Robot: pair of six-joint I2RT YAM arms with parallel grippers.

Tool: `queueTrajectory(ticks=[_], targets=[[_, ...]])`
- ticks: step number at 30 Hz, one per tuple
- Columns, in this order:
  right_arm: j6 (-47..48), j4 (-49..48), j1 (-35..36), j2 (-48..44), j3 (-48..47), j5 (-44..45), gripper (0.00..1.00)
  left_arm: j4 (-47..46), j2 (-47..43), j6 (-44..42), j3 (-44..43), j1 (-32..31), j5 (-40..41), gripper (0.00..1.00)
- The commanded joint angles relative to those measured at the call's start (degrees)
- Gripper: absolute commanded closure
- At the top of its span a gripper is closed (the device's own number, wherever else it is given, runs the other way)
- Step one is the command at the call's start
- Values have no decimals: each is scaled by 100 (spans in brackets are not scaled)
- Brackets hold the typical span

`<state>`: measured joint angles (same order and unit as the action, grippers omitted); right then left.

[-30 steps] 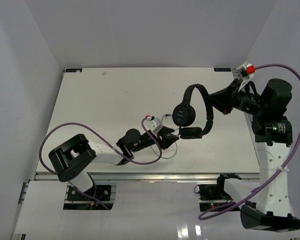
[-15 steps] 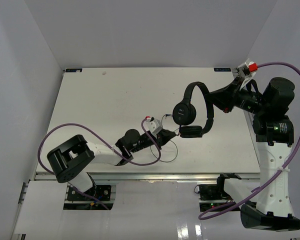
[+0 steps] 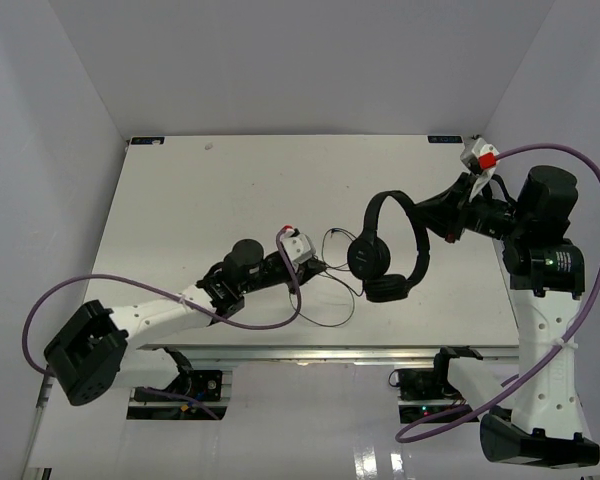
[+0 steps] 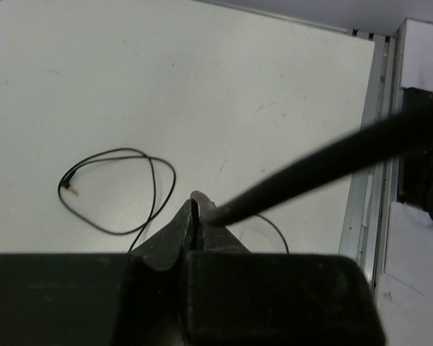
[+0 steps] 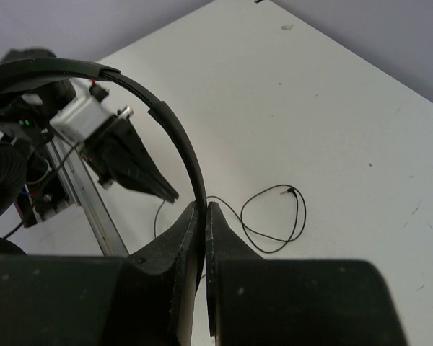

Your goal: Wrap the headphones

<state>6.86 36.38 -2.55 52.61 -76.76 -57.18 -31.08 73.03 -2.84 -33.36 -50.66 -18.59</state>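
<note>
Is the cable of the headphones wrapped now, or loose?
Loose. The cable lies in open loops on the table, none wound around the headphones.

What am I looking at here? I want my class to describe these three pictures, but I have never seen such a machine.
This is a two-armed robot bolted at the near edge of a white table. Each arm ends in a two-finger gripper. One picture looks down from above. The other two come from small cameras on the wrists, so each shows its own fingers up close.

The right gripper is shut on the thin headband of the black headphones and holds them by it. The left gripper is shut too, and seems to be pinching the headphones' thin cable. The cable's loose end lies in a loop on the table. The thick purple cords belong to the robot itself.
</note>
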Motion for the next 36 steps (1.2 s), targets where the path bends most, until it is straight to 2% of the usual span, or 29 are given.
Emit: queueTrajectory(ticks=[1,5,6,11,19,26,31,36], targets=[[1262,708,8,-262,111,-17,92,1776,-716,-309,-271,729,-659,100],[1772,928,25,-372,314,254,92,2944,-834,-399,-782,1147,-1094,100],[1843,932,26,-404,386,311,92,2975,-797,-431,-794,1170,-1103,100],[2271,929,94,-641,880,709,92,4539,-150,-530,-1745,1208,-1346,99],[2642,796,326,-903,1460,1274,92,5601,815,-275,-2695,1234,-1234,99],[2093,93,1475,-901,2024,2632,92,6681,1556,175,-4057,1243,-898,100],[1638,-483,1692,-780,2306,3700,92,7037,1608,674,-4546,1245,-524,100],[1179,-962,1839,-627,2429,4264,92,7215,1468,1195,-4744,1243,53,100]])
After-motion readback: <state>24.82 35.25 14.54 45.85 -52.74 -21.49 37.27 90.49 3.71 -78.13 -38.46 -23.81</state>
